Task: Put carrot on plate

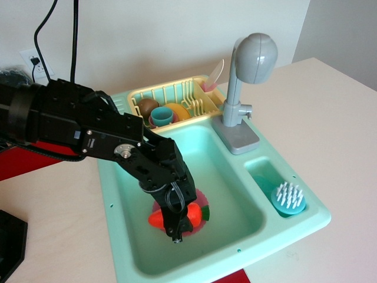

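Observation:
The orange carrot (193,215) with its green stem end to the right lies across the pink-red plate (201,198) on the floor of the mint-green sink (118,206). My black gripper (177,221) reaches down into the sink and is shut on the carrot, one finger (177,230) crossing its front. The carrot rests on or just above the plate; I cannot tell which. The arm and the carrot hide most of the plate, and only a pink edge shows.
A yellow dish rack (197,94) at the sink's back holds a brown round toy (147,107), a teal cup (161,115) and a yellow-orange dish (179,110). A grey faucet (246,82) stands at the right. A teal brush (288,198) sits in the small side compartment.

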{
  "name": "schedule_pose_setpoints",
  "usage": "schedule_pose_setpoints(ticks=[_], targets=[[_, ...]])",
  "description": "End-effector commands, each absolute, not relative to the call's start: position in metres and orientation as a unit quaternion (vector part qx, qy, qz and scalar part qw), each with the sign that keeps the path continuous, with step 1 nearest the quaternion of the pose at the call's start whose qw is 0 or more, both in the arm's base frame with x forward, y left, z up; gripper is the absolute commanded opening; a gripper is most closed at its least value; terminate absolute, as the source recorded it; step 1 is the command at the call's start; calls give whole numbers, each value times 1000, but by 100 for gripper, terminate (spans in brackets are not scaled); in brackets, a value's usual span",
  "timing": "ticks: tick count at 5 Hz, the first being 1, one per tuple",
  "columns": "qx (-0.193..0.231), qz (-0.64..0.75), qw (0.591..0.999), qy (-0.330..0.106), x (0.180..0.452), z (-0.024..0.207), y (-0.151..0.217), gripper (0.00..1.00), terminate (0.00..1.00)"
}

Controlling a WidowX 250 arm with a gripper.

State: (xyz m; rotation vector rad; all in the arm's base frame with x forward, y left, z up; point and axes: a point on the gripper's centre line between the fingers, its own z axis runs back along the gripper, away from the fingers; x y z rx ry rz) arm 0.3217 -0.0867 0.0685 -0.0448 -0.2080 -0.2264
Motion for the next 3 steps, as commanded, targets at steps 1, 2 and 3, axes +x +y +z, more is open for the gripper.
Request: schedule_pose_setpoints(ticks=[1, 2, 3], targets=[[-21, -74, 984, -163, 328, 119, -71, 100, 0], [-11, -45, 980, -196, 317, 155, -49, 100, 0], [13, -16, 976, -218, 305, 183, -21, 100, 100]])
